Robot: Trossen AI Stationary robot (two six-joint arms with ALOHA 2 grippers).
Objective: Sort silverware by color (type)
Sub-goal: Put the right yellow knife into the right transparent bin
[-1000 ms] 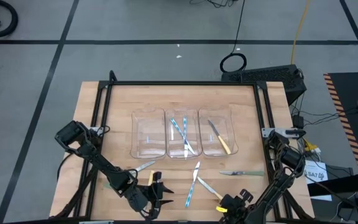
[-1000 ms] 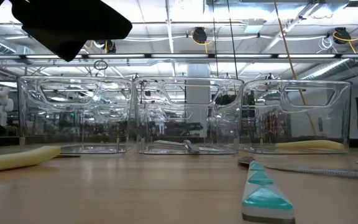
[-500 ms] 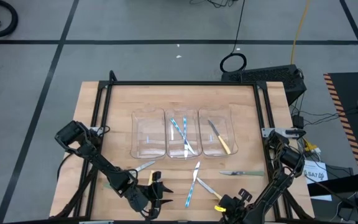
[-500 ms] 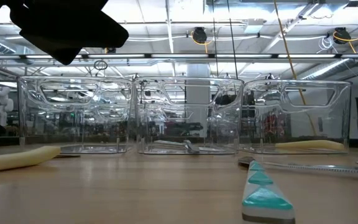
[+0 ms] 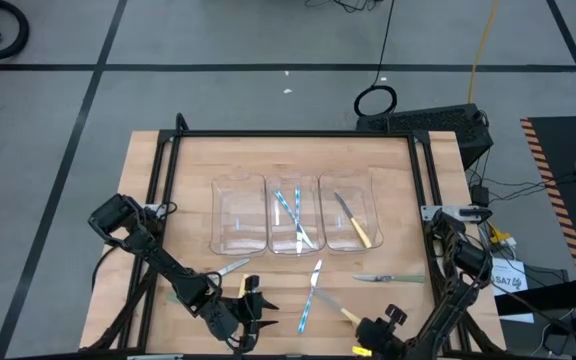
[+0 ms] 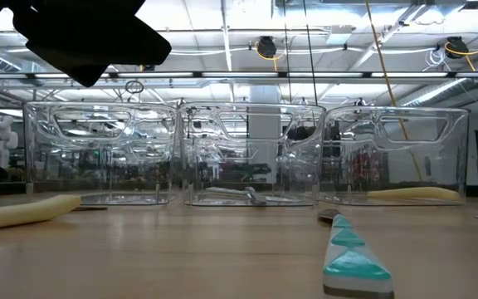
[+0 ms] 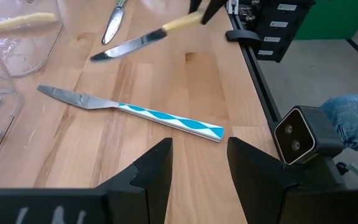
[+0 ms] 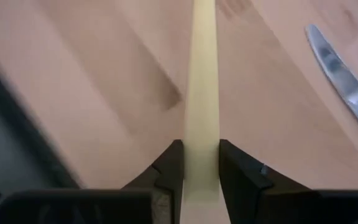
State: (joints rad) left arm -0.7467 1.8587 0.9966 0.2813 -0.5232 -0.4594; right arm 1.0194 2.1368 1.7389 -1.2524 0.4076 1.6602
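Yellow-handled knife (image 8: 201,93) lengthwise between tool fingers (image 8: 169,163)

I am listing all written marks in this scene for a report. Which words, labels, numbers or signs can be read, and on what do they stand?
White tag beside the table's right edge: dark characters, too small to read.
Yellow handle in the right gripper's jaws: no text.
Clear bins: no text.

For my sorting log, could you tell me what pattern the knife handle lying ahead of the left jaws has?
A light-blue and white wavy pattern on the knife handle, clearest in the left wrist view.
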